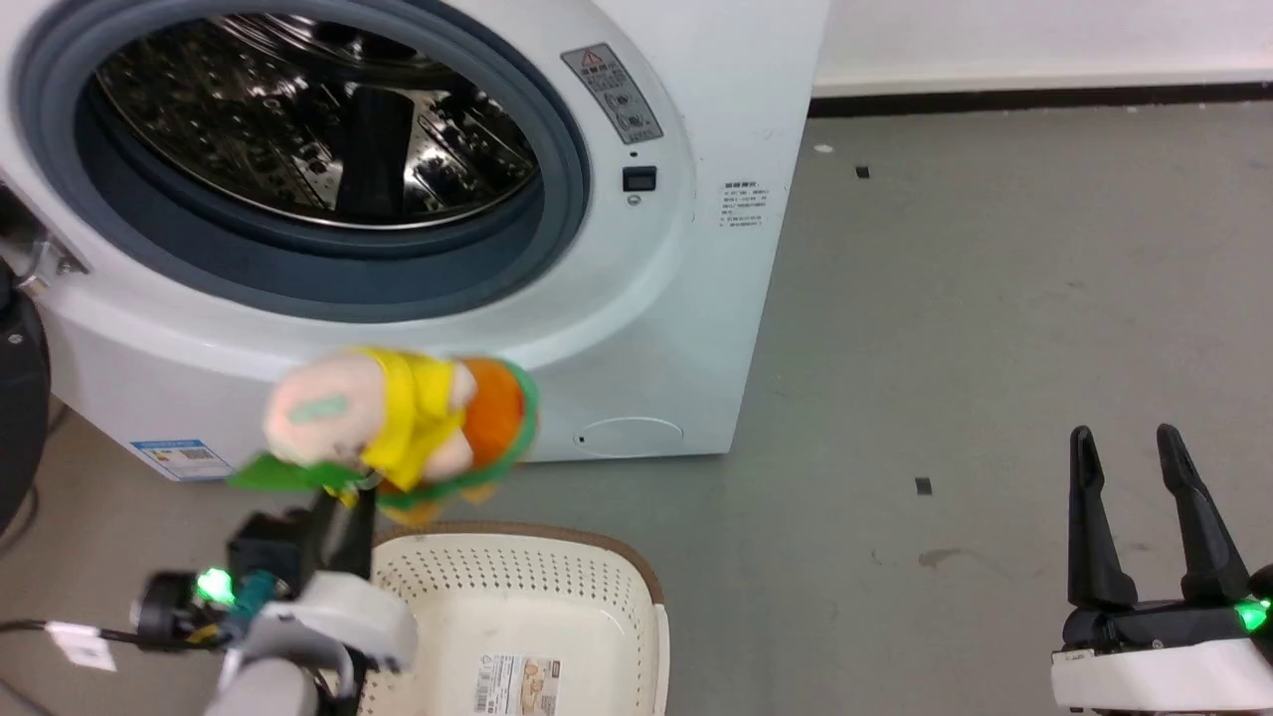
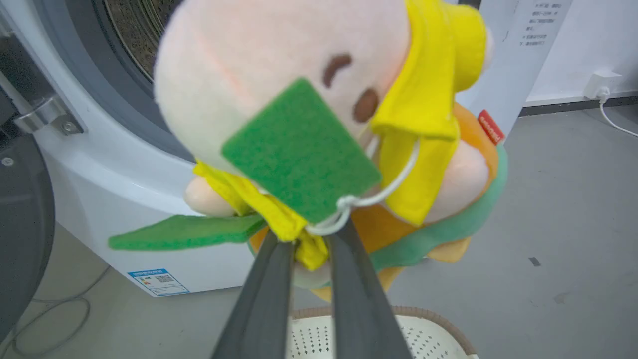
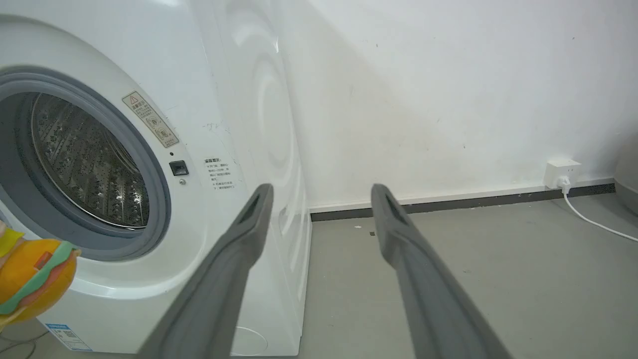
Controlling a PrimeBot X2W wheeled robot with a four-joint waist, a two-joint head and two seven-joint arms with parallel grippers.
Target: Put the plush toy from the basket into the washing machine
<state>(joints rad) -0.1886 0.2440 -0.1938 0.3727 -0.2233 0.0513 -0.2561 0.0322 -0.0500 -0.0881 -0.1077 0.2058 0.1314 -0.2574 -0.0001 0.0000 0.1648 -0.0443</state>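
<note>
My left end effector (image 1: 346, 500) is clenched on the plush toy (image 1: 398, 423), just above the basket (image 1: 636, 587). The washing machine (image 1: 656, 298) porthole gapes up and ahead. My right end effector (image 1: 1129, 457) rests spread, farther off.

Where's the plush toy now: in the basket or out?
Out: the left pincer holds the plush toy above the basket, before the washing machine.

head: high, down | wrists: low, forward | shared: washing machine (image 1: 636, 298)
</note>
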